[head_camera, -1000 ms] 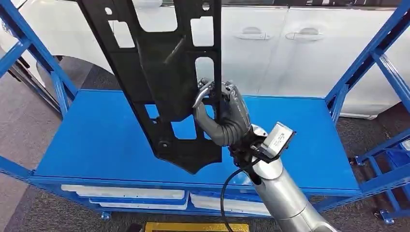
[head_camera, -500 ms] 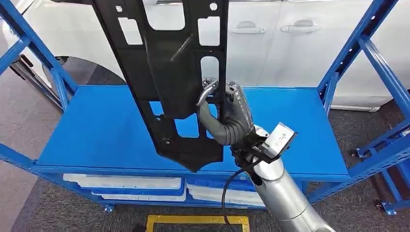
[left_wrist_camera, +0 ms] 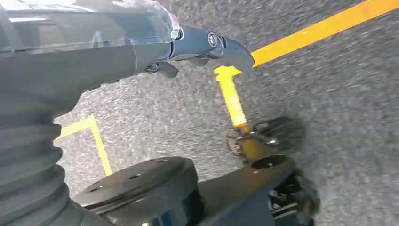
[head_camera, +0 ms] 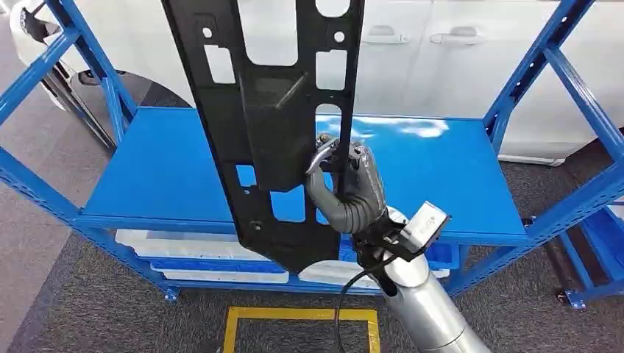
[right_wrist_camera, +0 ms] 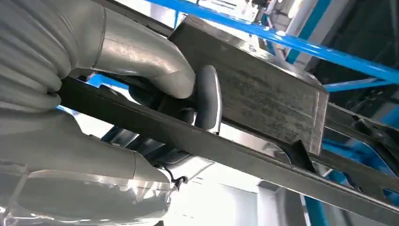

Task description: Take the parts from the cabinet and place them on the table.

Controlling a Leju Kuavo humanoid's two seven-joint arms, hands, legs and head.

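The black panel (head_camera: 272,125), a long flat plastic part pierced by several rectangular cut-outs, stands nearly upright in the air in front of the blue shelf (head_camera: 169,176), its lower tip hanging just past the shelf's front edge and its top running out of the head view. The right hand (head_camera: 346,184) grips the panel along its right edge, about two thirds of the way down, thumb on the near face and fingers curled around through a cut-out. In the right wrist view the thumb (right_wrist_camera: 141,52) presses on a dark bar of the panel (right_wrist_camera: 263,94).

The left hand (left_wrist_camera: 207,44) hangs low over grey carpet floor (left_wrist_camera: 339,94) marked with yellow tape lines (left_wrist_camera: 301,42); its fingers lie out straight with nothing in them.

Behind the shelf stands a white car (head_camera: 441,59). Under the shelf's top surface lie white trays (head_camera: 184,246). A yellow tape outline (head_camera: 294,320) marks the floor in front of the shelf.
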